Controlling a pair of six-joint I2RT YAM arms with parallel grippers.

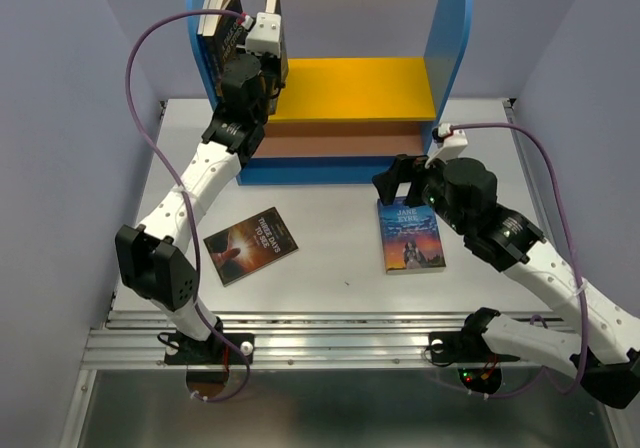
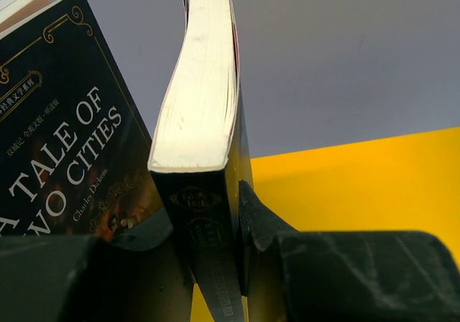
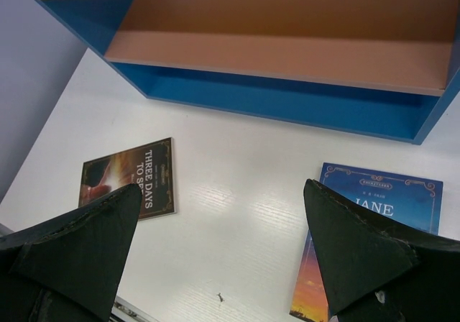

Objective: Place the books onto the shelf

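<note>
On the yellow upper board (image 1: 350,88) of the shelf (image 1: 450,38), my left gripper (image 1: 268,60) is shut on a dark upright book (image 1: 272,13). The left wrist view shows its spine (image 2: 205,221) pinched in my left gripper (image 2: 208,207). A second book, "A Tale of Two Cities" (image 2: 65,142), leans against other books beside the left blue panel (image 1: 198,8). A dark brown book (image 1: 250,245) (image 3: 133,178) and a blue-orange book (image 1: 411,234) (image 3: 381,207) lie flat on the table. My right gripper (image 1: 402,190) (image 3: 223,185) hangs open over the blue-orange book's far end, holding nothing.
The brownish-pink lower board (image 3: 287,45) and blue base (image 3: 287,103) of the shelf face the right wrist camera. A metal rail (image 1: 330,343) runs along the near table edge. Purple cables (image 1: 150,78) loop beside both arms.
</note>
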